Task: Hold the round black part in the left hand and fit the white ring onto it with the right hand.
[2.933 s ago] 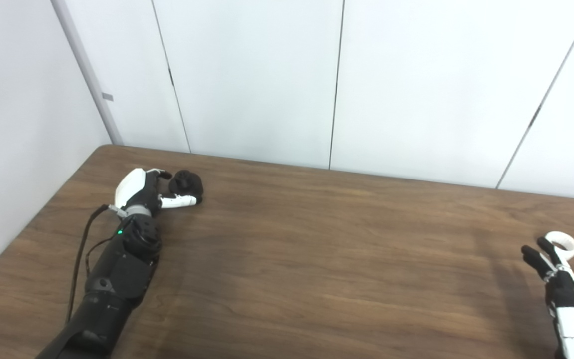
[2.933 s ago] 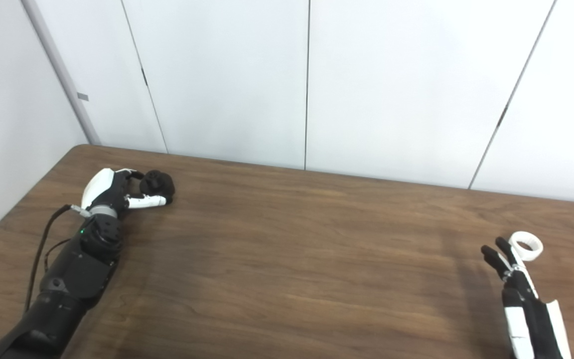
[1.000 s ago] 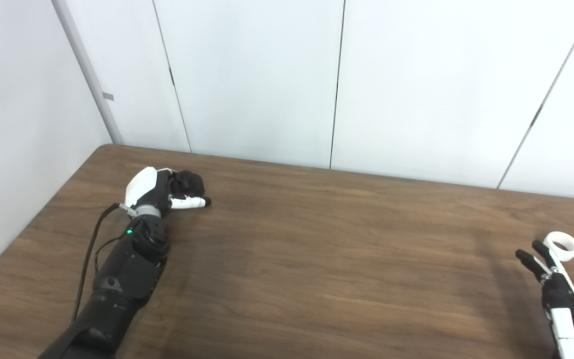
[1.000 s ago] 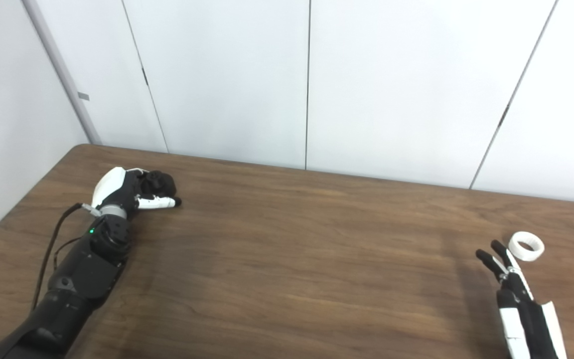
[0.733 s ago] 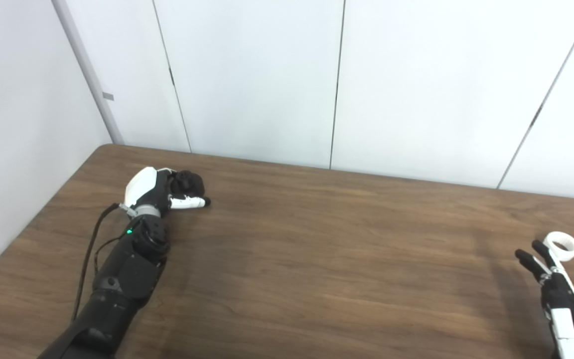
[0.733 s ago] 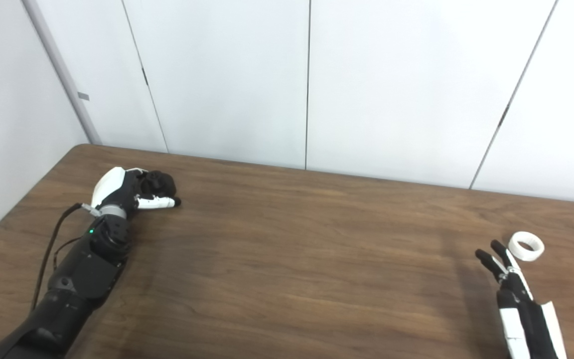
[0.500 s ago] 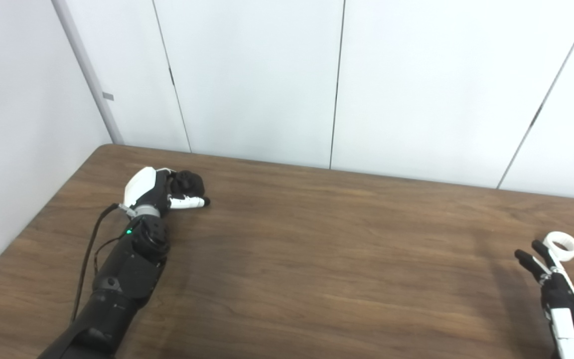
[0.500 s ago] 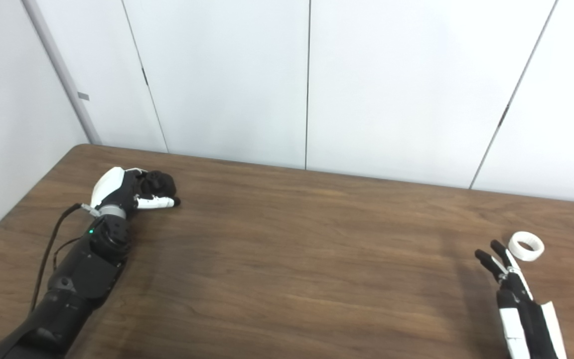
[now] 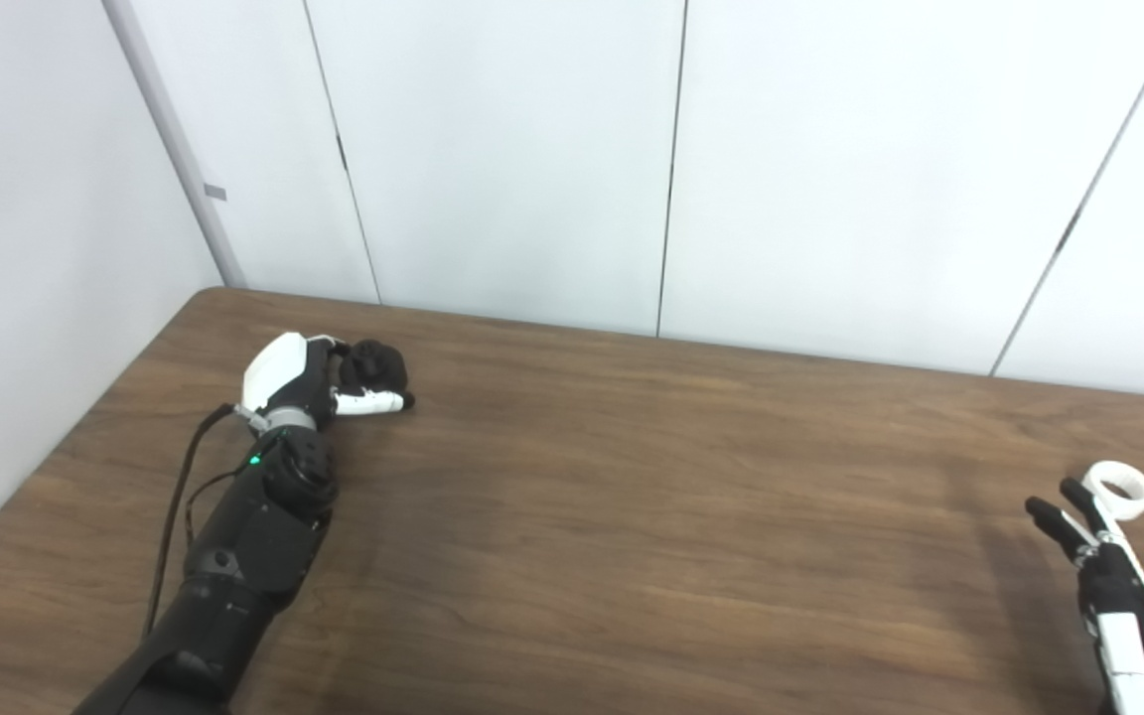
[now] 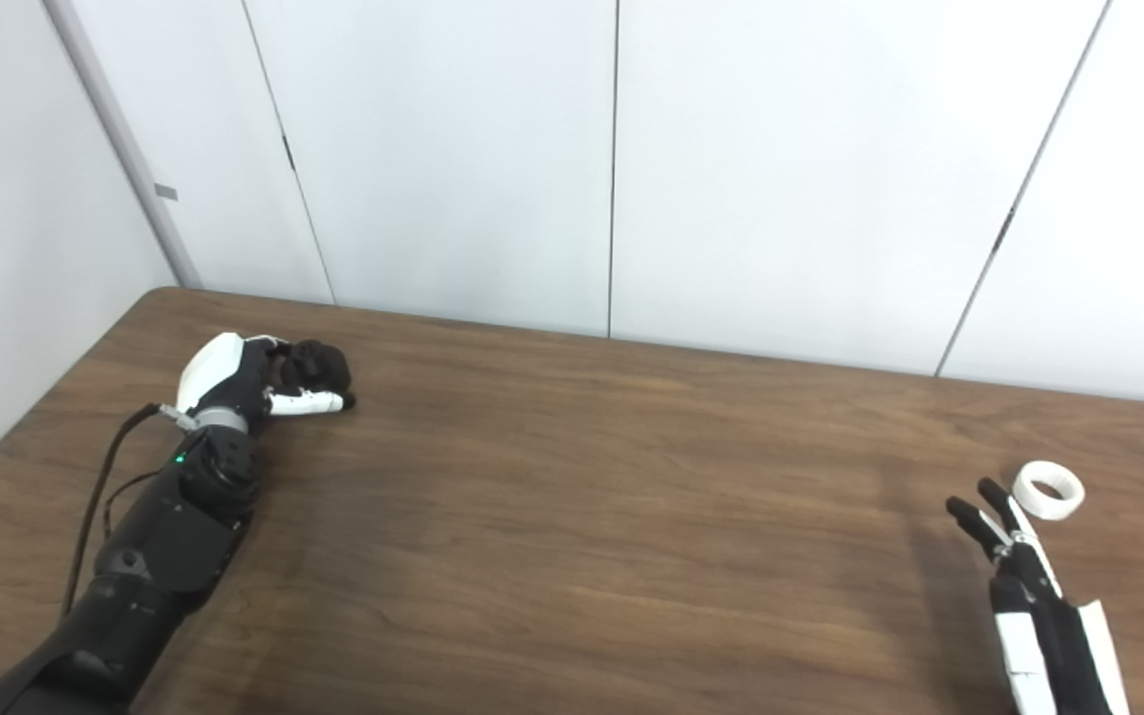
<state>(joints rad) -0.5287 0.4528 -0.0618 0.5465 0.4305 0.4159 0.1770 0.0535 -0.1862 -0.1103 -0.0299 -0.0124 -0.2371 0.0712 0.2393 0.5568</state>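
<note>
No brand, label or lettering can be read on anything here. Closest to me, at the desk's right front, the black-and-white right hand (image 10: 1024, 586) lies low with its slim dark fingers (image 10: 969, 523) spread apart and pointing away, grasping nothing. Just beyond those fingertips sits the small white plastic ring (image 10: 1048, 490), a short smooth band lying flat on the desk; whether a fingertip touches it I cannot tell. The wide brown desk (image 9: 632, 516) has a matte wood-grain top with streaks running left to right. On the left, a thick black arm (image 9: 234, 556) with a tiny green light and a loose black cable (image 9: 170, 506) reaches toward the far left corner. At its end the left hand (image 9: 309, 377), glossy white shell on the back and dark fingers, is curled around the round black part (image 9: 376, 364), a lumpy matte knob resting on the desk; a white thumb lies along the part's near side. Part and ring are well apart, at opposite ends of the desk. Behind stand plain white wall panels (image 9: 502, 149) with thin dark seams.
</note>
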